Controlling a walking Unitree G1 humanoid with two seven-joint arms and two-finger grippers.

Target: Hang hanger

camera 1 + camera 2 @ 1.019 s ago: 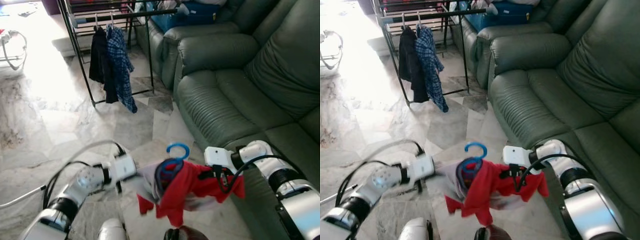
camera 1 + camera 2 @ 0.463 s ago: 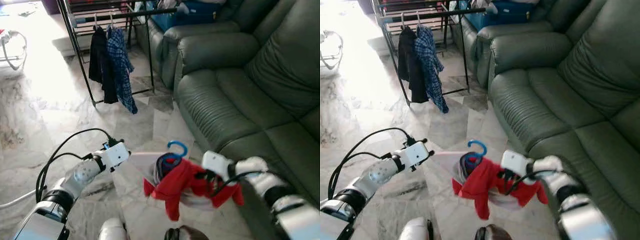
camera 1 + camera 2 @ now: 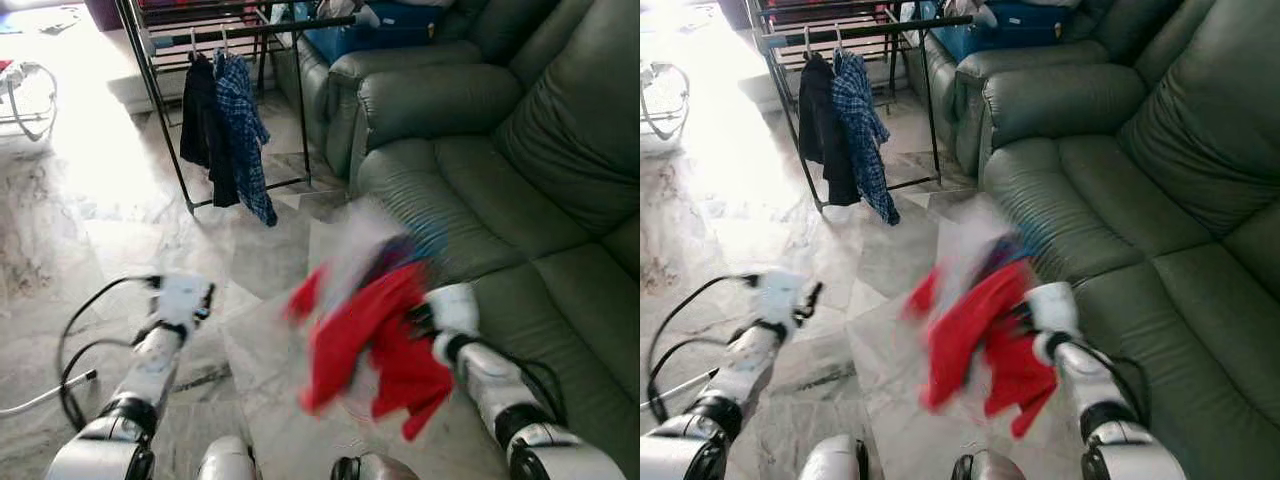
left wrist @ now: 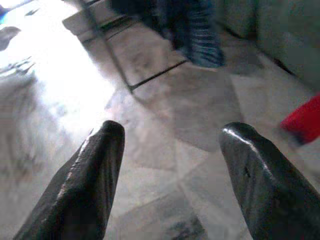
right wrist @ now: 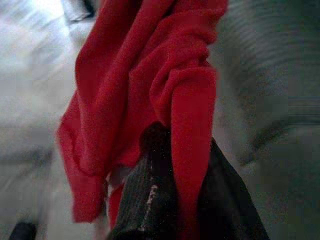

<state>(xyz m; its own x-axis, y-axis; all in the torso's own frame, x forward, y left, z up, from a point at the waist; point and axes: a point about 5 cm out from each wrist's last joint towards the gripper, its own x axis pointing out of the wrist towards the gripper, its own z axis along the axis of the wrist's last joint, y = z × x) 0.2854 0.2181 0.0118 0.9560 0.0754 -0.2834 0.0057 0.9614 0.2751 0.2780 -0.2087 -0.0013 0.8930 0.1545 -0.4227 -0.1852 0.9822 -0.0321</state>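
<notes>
**Red garment aloft beside sofa**

Right gripper (image 5: 165,165) clamped on red garment (image 3: 365,335) (blurred), raised over marble floor (image 3: 110,215) just beside green sofa (image 3: 500,150). Left gripper (image 4: 172,150) fingers spread, empty. Clothes rack (image 3: 215,40) well apart.

Red garment (image 3: 375,335) in front of the green sofa (image 3: 520,150) is motion-smeared; its outline is unclear. A pale patch with a trace of blue (image 3: 425,240) above it is possibly the hanger, I cannot confirm. My right gripper's fingertips (image 5: 160,190) are buried in red cloth. Sofa cut by frame edge.
</notes>
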